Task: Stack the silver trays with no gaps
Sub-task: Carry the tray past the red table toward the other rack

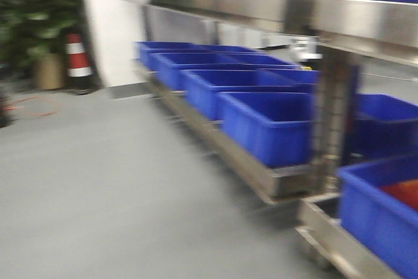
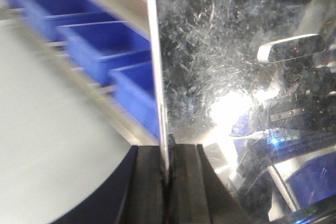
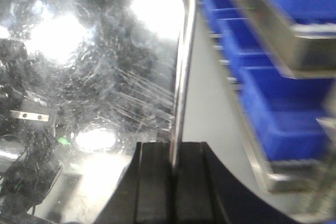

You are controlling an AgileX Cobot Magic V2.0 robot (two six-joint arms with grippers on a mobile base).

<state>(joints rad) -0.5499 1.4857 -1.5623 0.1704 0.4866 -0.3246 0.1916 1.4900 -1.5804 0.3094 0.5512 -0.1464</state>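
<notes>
In both tools [image 2: 168,156], tray rims [image 2: 157,66].

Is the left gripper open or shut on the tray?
Shut: the left gripper pinches the rim of the silver tray between its black fingers.

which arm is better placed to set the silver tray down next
Neither alone: the left gripper and right gripper each pinch a rim of the silver tray, so both likely lower it together.
</notes>
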